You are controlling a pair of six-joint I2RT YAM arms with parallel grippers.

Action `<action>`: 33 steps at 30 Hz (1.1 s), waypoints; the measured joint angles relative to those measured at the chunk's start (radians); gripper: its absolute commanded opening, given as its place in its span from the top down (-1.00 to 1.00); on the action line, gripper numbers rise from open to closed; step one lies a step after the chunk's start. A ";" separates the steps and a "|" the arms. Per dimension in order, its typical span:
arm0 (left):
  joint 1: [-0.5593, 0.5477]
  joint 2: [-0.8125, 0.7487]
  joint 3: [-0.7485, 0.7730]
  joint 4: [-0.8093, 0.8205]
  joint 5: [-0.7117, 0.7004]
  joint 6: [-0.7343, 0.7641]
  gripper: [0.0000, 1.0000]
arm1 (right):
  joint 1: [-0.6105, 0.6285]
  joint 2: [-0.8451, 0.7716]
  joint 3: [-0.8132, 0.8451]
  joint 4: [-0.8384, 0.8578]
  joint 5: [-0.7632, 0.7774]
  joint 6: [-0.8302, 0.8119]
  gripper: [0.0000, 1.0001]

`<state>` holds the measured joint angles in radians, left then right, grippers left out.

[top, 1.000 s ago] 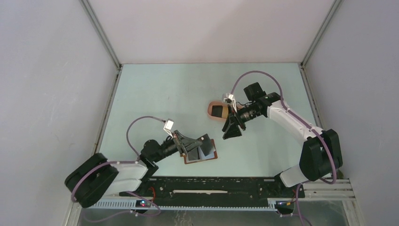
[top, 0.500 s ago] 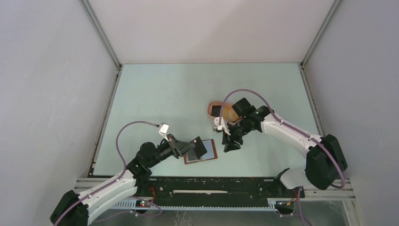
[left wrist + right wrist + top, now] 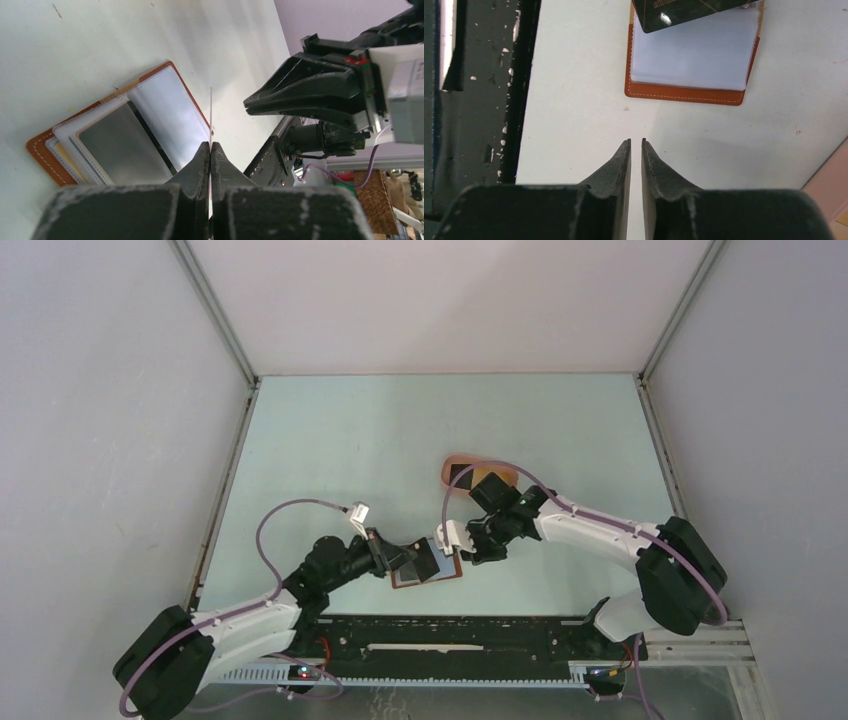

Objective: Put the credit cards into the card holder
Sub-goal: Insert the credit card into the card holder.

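The card holder (image 3: 405, 581) lies open near the table's front edge, its reddish-brown rim around clear pockets (image 3: 165, 112). My left gripper (image 3: 418, 558) hovers over it, shut on a black credit card (image 3: 432, 560). In the left wrist view that card (image 3: 211, 115) shows edge-on as a thin line. My right gripper (image 3: 470, 550) sits just right of the card holder (image 3: 684, 92). It points at the card holder, all but shut, with a sliver of gap and nothing held. Further back, one black credit card (image 3: 460, 478) and one tan one (image 3: 490, 478) lie in a tray.
The pink oval tray (image 3: 478, 459) lies behind the right gripper, its corner showing in the right wrist view (image 3: 831, 175). The black base rail (image 3: 450, 632) runs along the near edge. Grey walls enclose the table on three sides.
My right arm has swung from beside the pink tray down to the card holder's right edge. My left arm has shifted slightly, still holding the black card over the card holder.
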<state>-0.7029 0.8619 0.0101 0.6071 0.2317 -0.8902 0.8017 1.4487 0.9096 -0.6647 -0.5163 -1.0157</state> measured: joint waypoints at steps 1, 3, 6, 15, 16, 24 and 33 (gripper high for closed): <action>0.003 0.000 0.000 0.003 -0.004 -0.002 1.00 | 0.007 0.010 0.000 0.011 0.015 0.003 0.62; 0.011 -0.007 0.000 0.002 -0.018 -0.003 1.00 | 0.017 0.021 0.000 0.023 0.030 0.008 0.64; 0.029 -0.032 0.000 -0.024 -0.029 -0.009 1.00 | 0.030 0.029 0.000 0.040 0.052 0.015 0.66; 0.067 -0.084 0.000 -0.113 -0.047 -0.011 1.00 | 0.040 0.050 0.000 0.066 0.090 0.039 0.71; 0.069 -0.080 0.000 -0.116 -0.046 -0.011 1.00 | 0.042 0.052 0.000 0.066 0.092 0.040 0.71; 0.074 -0.026 0.000 -0.116 -0.044 -0.023 1.00 | 0.046 0.058 0.000 0.069 0.097 0.054 0.73; 0.076 -0.025 0.000 -0.139 -0.045 -0.026 1.00 | 0.046 0.059 0.000 0.072 0.097 0.058 0.75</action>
<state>-0.6273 0.8371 0.0101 0.4683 0.1871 -0.9165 0.8478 1.5078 0.9096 -0.5930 -0.4191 -0.9577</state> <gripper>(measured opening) 0.008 0.130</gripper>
